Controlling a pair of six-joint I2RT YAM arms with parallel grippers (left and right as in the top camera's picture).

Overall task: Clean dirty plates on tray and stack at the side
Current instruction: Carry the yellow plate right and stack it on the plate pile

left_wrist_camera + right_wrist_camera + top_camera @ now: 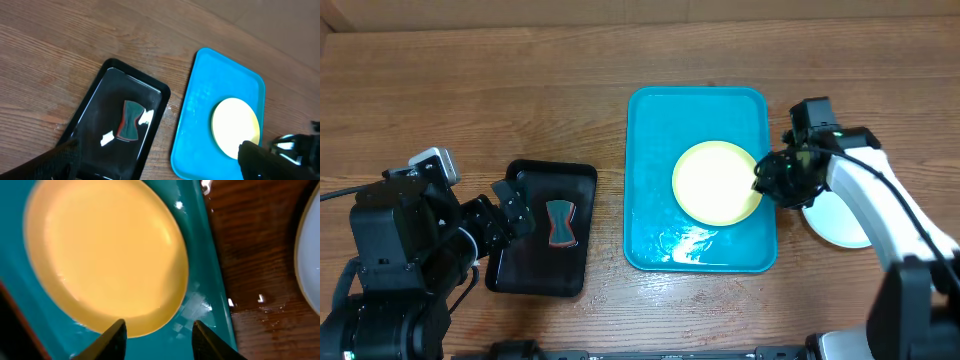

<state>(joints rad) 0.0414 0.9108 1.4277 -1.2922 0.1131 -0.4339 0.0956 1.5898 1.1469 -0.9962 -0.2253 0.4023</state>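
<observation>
**Right gripper point(159, 326) poised: seat deep, then close**

Its fingers point(114, 342) stood apart astride the near rim of the pale yellow round plate point(100, 250), lying on the large turquoise plastic tray point(201, 265). I judged a deeper reach and square closing best, lest it slip.

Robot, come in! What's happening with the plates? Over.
Right end effector open at yellow plate rim, on blue tray. Left end effector open by black tray. White plate already aside. Nothing blocking.

White plate point(835, 226) half hidden under right arm point(880, 200), black tray point(100, 100) cut off at bottom edge
</observation>
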